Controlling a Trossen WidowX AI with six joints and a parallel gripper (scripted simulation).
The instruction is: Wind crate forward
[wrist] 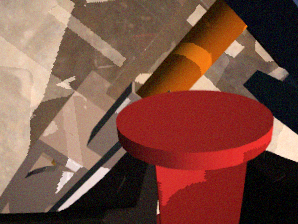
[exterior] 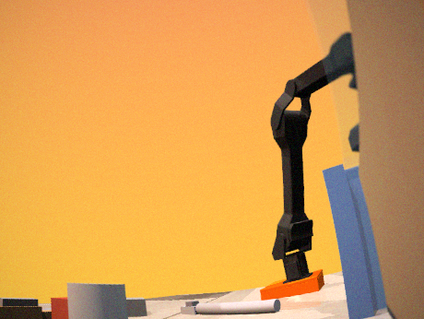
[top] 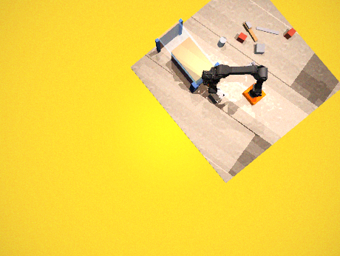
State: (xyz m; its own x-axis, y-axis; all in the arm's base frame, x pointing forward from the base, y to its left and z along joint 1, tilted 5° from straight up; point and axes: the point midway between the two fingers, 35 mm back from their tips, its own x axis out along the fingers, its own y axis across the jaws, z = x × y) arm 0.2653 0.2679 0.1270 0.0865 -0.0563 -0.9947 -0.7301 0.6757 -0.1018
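The crate lay inside the guard cubby, with a gap behind it at the far blue posts and its front toward the arm. The arm covered part of the mouth in the top view, so contact between crate and steel frame could not be confirmed. The crate appeared to sit flat, although no view showed its underside.

The pincer was closed to a narrow opening around the stem of a red knob, whose broad cap stood above the grip. The knob was judged to belong to the winch handle. Finding and grasping the handle were therefore taken as complete, and its key as probably seated, though the socket was not visible. An orange bar lay beyond the knob.

The work was judged to be in its winding stage. There remained any further travel to the frame, a check of the crate's level, release of the knob and withdrawal of the arm.
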